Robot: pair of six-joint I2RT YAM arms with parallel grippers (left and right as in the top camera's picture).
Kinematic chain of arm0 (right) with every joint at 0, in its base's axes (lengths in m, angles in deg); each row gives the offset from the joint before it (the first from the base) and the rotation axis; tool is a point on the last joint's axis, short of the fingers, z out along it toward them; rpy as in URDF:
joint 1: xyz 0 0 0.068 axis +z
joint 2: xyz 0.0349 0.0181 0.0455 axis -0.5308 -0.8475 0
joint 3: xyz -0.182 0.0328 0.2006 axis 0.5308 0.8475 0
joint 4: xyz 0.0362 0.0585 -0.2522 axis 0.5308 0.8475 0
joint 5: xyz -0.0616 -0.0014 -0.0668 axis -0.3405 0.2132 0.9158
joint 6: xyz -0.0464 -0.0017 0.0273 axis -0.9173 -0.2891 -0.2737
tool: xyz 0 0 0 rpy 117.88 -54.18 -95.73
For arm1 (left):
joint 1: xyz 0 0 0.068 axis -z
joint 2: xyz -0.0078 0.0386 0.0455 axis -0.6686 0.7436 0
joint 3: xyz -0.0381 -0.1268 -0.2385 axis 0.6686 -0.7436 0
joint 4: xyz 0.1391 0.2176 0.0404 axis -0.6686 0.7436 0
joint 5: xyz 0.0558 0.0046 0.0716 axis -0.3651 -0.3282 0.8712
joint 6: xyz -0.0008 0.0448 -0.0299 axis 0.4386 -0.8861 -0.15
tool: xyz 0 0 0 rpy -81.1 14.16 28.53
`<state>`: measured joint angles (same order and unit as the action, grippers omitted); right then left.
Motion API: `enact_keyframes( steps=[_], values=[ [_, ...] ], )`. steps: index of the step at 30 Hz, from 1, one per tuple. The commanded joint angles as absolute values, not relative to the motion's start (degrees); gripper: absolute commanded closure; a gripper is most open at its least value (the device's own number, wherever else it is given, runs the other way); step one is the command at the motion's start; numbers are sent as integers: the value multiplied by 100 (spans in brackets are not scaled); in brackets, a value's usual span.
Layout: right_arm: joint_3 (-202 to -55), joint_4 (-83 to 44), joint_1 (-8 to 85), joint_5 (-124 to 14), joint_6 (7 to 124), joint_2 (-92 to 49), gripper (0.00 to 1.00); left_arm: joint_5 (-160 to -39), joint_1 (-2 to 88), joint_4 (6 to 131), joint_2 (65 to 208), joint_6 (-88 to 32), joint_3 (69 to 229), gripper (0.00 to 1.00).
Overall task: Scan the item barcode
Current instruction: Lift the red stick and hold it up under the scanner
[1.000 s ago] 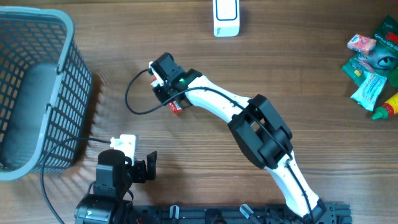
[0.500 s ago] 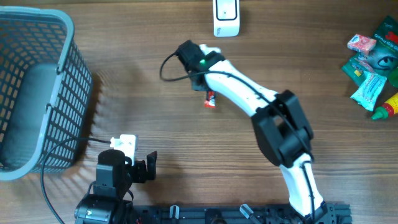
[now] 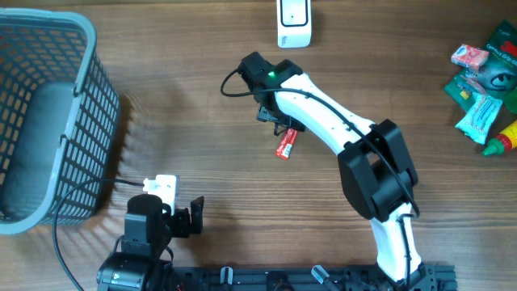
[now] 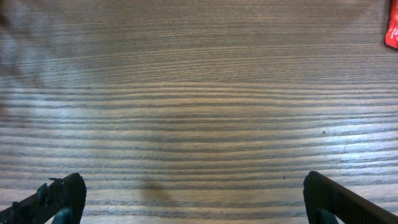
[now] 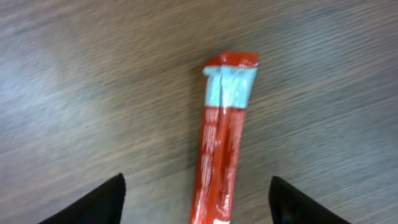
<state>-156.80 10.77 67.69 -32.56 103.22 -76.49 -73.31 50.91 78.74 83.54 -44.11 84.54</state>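
Right arm (image 3: 323,121) has swung up and over from the left-middle of the tabletop (image 3: 202,97) toward the middle since a second ago. The red stick sachet (image 3: 285,145) it was pinching is now down on the wood. The right jaws are spread wide with the sachet lying loose between them. In the right wrist view neither dark finger (image 5: 106,199) touches it.

The sachet (image 5: 224,143) is a long, skinny, glossy foil stick with a flat crimped end. It has a pale blue-white patch just below that crimp and a seam running down its length. There's print on it, but it's too blurry to read, and I can't make out a barcode. It lies at a slight angle, a bit nearer than the white boxy barcode scanner (image 3: 293,23) at the far edge and well apart from it.

Left arm (image 3: 145,234) sits at the near edge with the left jaws fully spread over bare wood, nothing between the black fingers (image 4: 59,196). A red corner of the sachet (image 4: 392,31) peeks in at the top right of that view.

The tabletop is brown with a strong straight wood grain. A grey plastic grid basket (image 3: 101,105) sits on the left. A pile of crinkly snack packets (image 3: 485,89) in green, pink and pale blue sits far right, and none of their labels are readable.
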Motion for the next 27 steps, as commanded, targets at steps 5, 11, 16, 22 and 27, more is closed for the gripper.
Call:
enact_keyframes(
  steps=[5,11,16,22,27],
  values=[
    [-15634,1165,6133,-3986,9667,-6980,0,-7274,5122,7858,8349,-4398,8447,0],
    [-15415,979,5458,-4566,8733,-6983,0,-7274,5122,7858,8349,-4398,8447,0],
    [-14816,111,5049,-6380,5348,-7004,0,-7274,5122,7858,8349,-4398,8447,0],
    [-14392,-569,5058,-6684,2777,-7004,0,-7274,5122,7858,8349,-4398,8447,0],
    [-14383,-837,5056,-6343,2025,-7026,0,-7274,5122,7858,8349,-4398,8447,0]
  ],
)
